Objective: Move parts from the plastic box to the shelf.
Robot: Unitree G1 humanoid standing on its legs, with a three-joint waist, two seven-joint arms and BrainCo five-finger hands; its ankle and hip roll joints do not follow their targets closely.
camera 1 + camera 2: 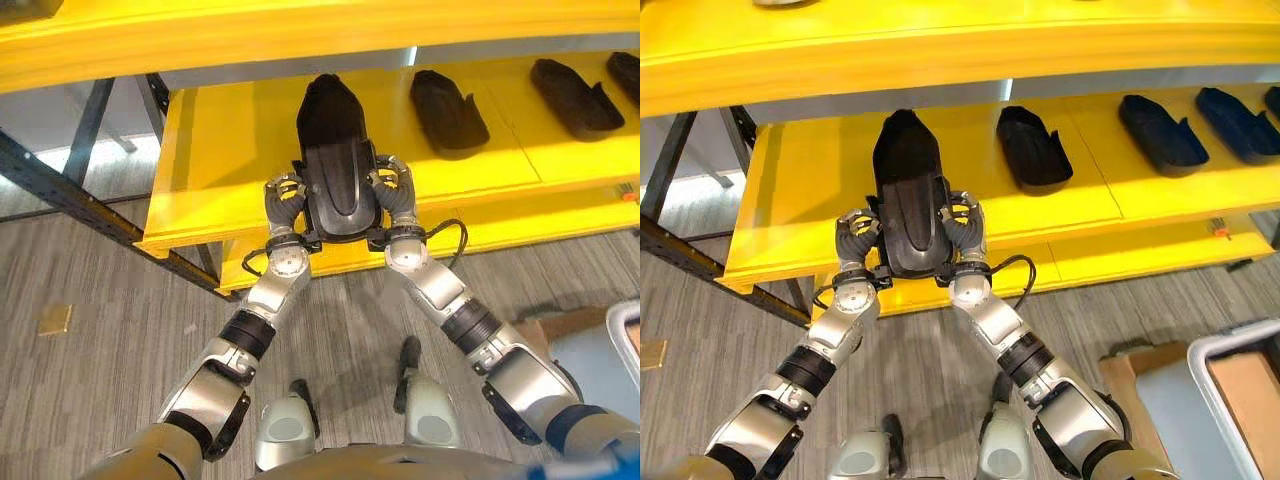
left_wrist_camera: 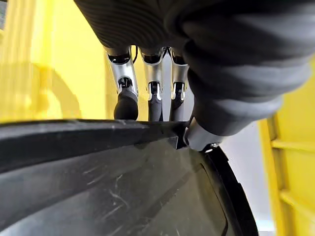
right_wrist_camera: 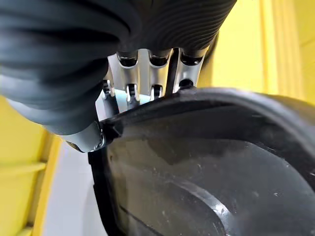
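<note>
A long black moulded part is held lengthwise above the yellow shelf, its near end over the shelf's front edge. My left hand grips its left side and my right hand grips its right side. In the left wrist view the fingers reach past the part's rim with the thumb pressed on it. The right wrist view shows the same hold, fingers behind the part's edge. A light-rimmed plastic box sits on the floor at the lower right.
Four more black parts lie in a row further right on the same shelf. An upper yellow shelf overhangs the back. A dark steel frame brace runs at the left. A cardboard piece lies beside the box.
</note>
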